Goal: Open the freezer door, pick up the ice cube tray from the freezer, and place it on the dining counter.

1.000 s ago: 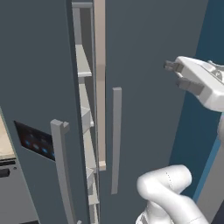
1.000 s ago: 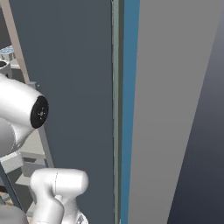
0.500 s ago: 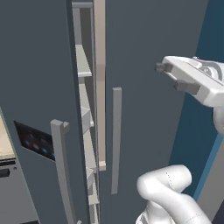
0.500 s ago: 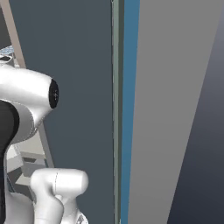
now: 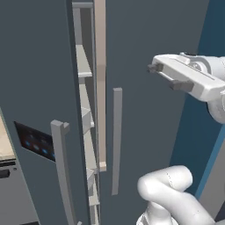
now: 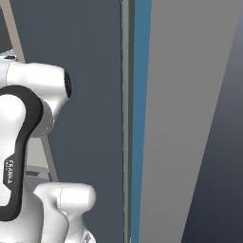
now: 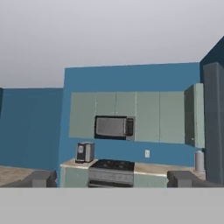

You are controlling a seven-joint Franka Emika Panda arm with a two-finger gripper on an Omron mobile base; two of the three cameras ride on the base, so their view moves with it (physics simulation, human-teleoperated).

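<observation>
Freezer door ajar, gripper open and empty in front of the fridge.

The freezer door [image 5: 39,110], with its blue-lit panel and grey bar handle, stood slightly open, and through the gap beside it the freezer [image 5: 85,132] showed pale shelves. The gripper [image 5: 169,77] hovered right of that gap, in front of the plain grey door [image 5: 145,110], its fingers spread wide and holding nothing. The ice cube tray could not be made out inside the freezer.
</observation>
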